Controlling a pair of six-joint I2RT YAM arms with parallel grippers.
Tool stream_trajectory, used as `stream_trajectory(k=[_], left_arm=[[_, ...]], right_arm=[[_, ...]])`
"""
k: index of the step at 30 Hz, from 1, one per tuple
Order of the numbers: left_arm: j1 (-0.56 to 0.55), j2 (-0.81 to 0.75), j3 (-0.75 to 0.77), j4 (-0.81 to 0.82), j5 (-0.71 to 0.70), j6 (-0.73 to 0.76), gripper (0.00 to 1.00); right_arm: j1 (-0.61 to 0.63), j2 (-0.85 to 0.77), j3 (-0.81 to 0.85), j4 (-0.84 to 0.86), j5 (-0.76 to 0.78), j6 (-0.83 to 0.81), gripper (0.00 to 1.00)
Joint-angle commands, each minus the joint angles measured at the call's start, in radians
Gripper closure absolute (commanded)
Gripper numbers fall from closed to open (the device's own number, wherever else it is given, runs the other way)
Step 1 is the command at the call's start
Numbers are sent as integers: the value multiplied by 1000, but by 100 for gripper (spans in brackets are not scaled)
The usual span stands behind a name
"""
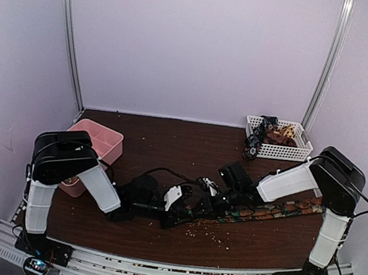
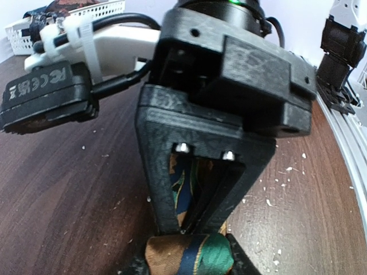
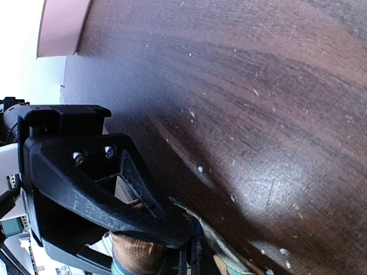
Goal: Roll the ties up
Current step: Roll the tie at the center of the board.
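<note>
A long patterned tie (image 1: 269, 212) lies flat across the table's right half, its left end wound into a small coil. In the left wrist view the brown, blue and green coil (image 2: 189, 255) sits between my left gripper's (image 2: 190, 264) jaws, which are closing on it. My right gripper (image 1: 211, 197) meets the left gripper (image 1: 185, 209) at mid-table, and its closed black fingers (image 2: 189, 220) pinch the tie beside the coil. In the right wrist view my right gripper (image 3: 192, 262) pinches the tie's edge (image 3: 229, 252) beside the brown coil (image 3: 135, 252).
A white basket (image 1: 280, 151) at the back right holds more ties, one hanging over its left rim (image 1: 253, 145). A pink box (image 1: 98, 141) stands at the left behind my left arm. Pale crumbs (image 1: 215, 233) dot the table in front of the tie.
</note>
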Motion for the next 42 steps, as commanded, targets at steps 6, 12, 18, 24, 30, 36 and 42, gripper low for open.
stream_trajectory(k=[6, 12, 18, 24, 30, 36, 42], left_arm=[[-11, 27, 6, -203, 8, 56, 78], [-11, -7, 4, -350, -7, 121, 79], [-11, -13, 61, -468, -19, 160, 78], [-11, -16, 81, -516, -30, 176, 77], [-11, -20, 84, -525, -33, 180, 76], [-8, -60, 38, -427, -55, 153, 53], [-10, -127, -29, -312, -67, 128, 28]], right_arm=[[-10, -48, -36, -69, 71, -14, 100], [-47, -151, -50, -74, 31, 1, 74], [-38, -167, -47, -14, -37, 78, 62], [-14, -126, -11, -74, -21, 49, 62], [-12, -106, 0, -138, 18, -1, 83], [-17, -95, -11, -147, 35, -23, 100], [-26, -93, -42, -112, 34, -11, 100]])
